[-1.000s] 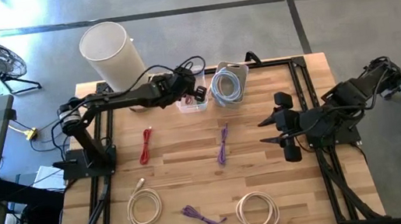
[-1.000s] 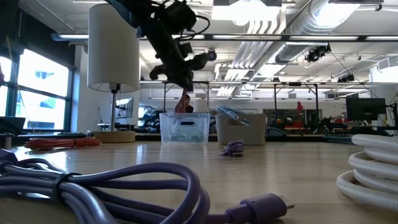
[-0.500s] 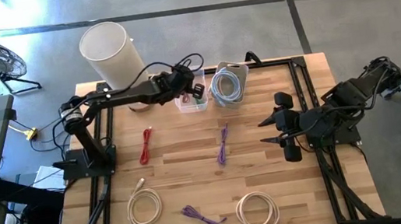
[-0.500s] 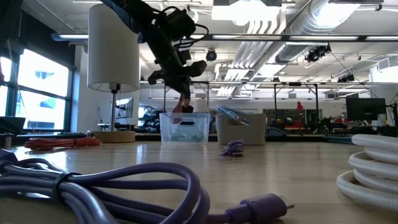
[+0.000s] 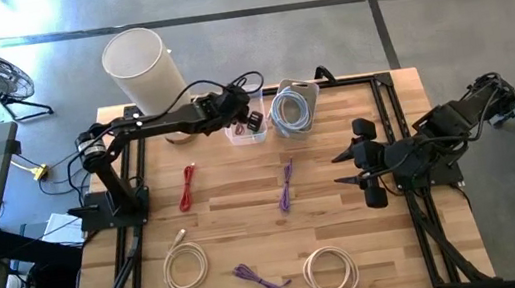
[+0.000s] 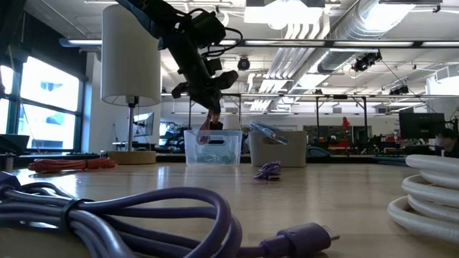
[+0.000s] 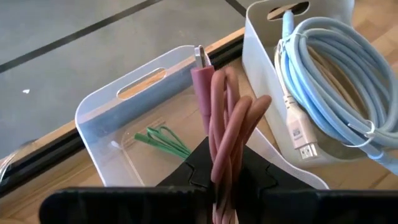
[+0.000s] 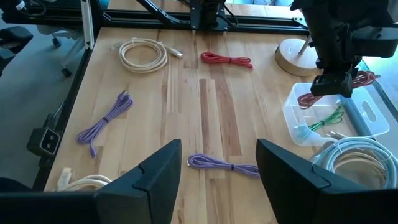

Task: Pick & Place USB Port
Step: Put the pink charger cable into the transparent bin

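While the light wooden tabletop (image 5: 246, 206) is sitting unchanged, the left arm's fingers (image 7: 214, 174) are still hanging over the clear plastic bin (image 7: 134, 118), pinching a folded dark-red USB cable (image 7: 227, 140) above it. The right arm's fingers (image 8: 217, 163) are waiting spread at the right edge.

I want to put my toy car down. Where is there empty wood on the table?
The widest bare wood lies between the red cable and the purple cable. The table's back corner on the right arm's side is bare too. It is crowded at the clear bin and white bin, under the left gripper.
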`<state>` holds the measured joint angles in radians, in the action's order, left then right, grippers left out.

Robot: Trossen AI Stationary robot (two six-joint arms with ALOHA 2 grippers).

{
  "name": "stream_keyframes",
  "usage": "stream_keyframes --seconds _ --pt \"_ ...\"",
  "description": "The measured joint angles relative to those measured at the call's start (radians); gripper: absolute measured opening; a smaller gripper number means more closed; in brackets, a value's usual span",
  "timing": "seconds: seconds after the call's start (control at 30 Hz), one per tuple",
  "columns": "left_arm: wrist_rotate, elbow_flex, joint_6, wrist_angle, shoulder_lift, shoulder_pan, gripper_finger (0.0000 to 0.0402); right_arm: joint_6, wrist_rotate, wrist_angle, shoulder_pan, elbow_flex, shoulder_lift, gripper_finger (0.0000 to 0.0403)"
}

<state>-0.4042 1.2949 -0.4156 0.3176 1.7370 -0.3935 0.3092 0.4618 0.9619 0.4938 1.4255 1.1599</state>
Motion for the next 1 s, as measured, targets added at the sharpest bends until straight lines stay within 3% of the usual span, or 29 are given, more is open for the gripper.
stream_keyframes --seconds 0.27,0.43,0.83,1.0 --pt "0.092 0.000 0.004 0.000 0.000 -0.035 0.0040 0.008 -0.005 0.000 0.000 0.000 0.000 0.0199" --pt "0.142 0.000 0.103 0.000 0.000 -0.048 0.0062 0.015 -0.008 0.000 0.000 0.000 0.000 0.0199" --pt "0.160 0.000 0.160 0.004 0.000 -0.045 0.0216 0.005 -0.005 -0.001 0.000 0.000 0.000 0.0199" --pt "0.144 0.000 0.175 0.035 0.000 -0.045 0.0251 0.005 -0.005 -0.001 0.000 0.000 0.000 0.0199"
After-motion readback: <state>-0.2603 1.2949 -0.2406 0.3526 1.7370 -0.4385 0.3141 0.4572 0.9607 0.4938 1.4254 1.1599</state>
